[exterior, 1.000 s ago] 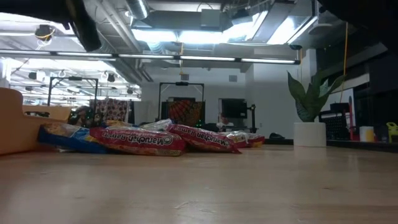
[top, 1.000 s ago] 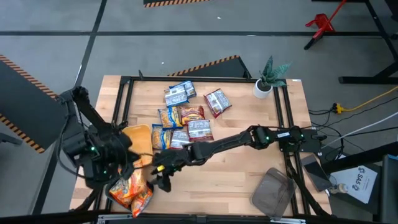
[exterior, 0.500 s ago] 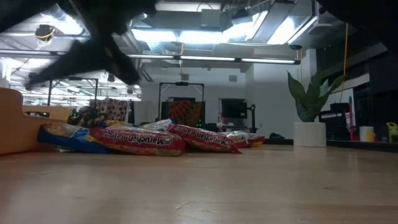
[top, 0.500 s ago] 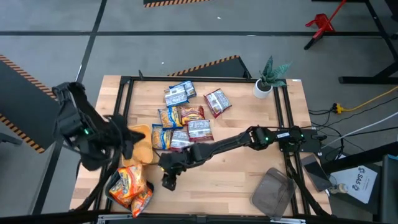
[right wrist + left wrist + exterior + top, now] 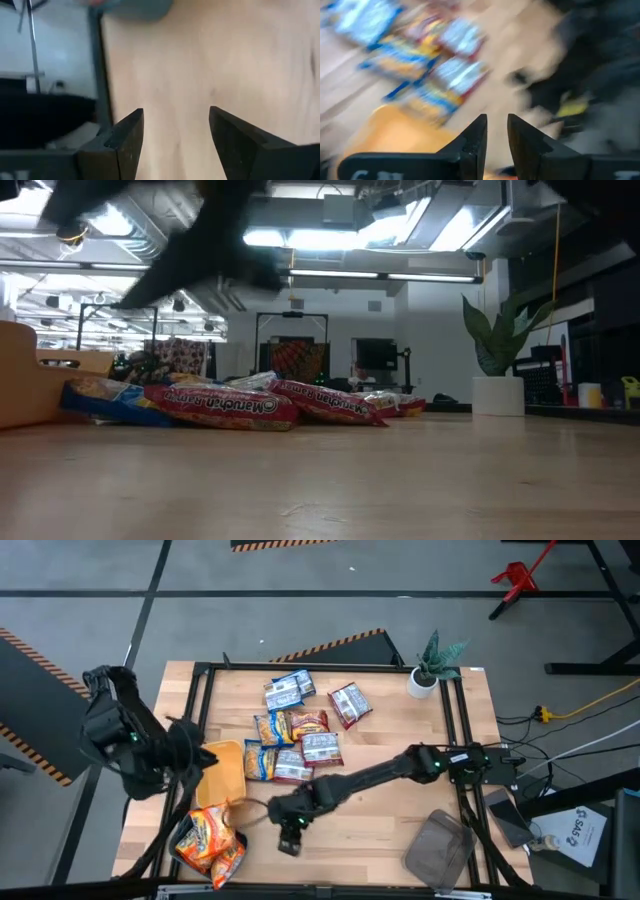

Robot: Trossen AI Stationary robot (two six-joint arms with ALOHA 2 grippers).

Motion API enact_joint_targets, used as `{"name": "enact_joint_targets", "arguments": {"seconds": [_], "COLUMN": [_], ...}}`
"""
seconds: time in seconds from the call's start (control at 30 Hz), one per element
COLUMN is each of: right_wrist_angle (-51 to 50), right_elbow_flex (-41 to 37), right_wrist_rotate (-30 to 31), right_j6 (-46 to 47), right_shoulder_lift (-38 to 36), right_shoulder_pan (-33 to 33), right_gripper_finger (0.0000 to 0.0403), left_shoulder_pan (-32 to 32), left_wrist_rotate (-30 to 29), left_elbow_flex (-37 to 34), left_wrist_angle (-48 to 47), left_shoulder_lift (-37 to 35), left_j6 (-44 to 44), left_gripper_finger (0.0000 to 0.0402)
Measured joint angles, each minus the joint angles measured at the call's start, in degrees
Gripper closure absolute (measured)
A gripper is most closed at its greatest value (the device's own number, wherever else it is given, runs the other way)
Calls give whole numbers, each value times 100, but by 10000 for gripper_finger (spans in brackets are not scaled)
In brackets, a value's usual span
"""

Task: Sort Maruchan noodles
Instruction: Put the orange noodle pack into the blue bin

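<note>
Several Maruchan noodles packets (image 5: 293, 728) lie in a loose pile on the middle of the table; the low view shows them (image 5: 222, 406) flat on the wood. Orange packets (image 5: 210, 843) lie heaped at the near left corner. My left gripper (image 5: 197, 758) hangs above the left edge of the yellow tray (image 5: 226, 772). Its fingers (image 5: 496, 132) stand a little apart, with nothing between them. My right gripper (image 5: 290, 842) points down over bare wood near the front edge, right of the orange heap. It is half open (image 5: 176, 130) and empty.
A grey tray (image 5: 437, 851) sits at the near right corner and a potted plant (image 5: 430, 668) at the far right. A black frame rail (image 5: 195, 705) runs along the table's sides. A teal-grey shape (image 5: 140, 7) shows beyond my right fingers. Bare wood (image 5: 390, 810) lies right of centre.
My left gripper has risen and drawn back from above the orange heap toward the far left, to the yellow tray's edge. My right gripper has slid toward the table's right and near edge and tipped more steeply downward, staying open.
</note>
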Motion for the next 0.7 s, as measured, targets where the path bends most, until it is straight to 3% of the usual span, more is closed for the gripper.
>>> {"name": "enact_joint_targets", "arguments": {"seconds": [0.2,0.33,0.47,0.7], "right_wrist_angle": [-1345,-1747,-2082,-2263], "right_elbow_flex": [1,11,11,5], "right_wrist_rotate": [1556,2434,3370,4290], "right_j6": [-120,403,988,1690], "right_shoulder_lift": [-896,-1499,-1866,-2011], "right_shoulder_pan": [471,771,1181,1665], "right_gripper_finger": [194,194,194,194], "left_shoulder_pan": [-1,8,95,139], "left_wrist_rotate": [381,639,1061,2051], "left_elbow_flex": [-942,-1736,-2433,-3611], "left_wrist_angle": [276,712,1667,2655], "left_shoulder_lift": [-26,-17,7,7], "left_j6": [-238,-353,-159,-513], "left_gripper_finger": [365,395,400,401]}}
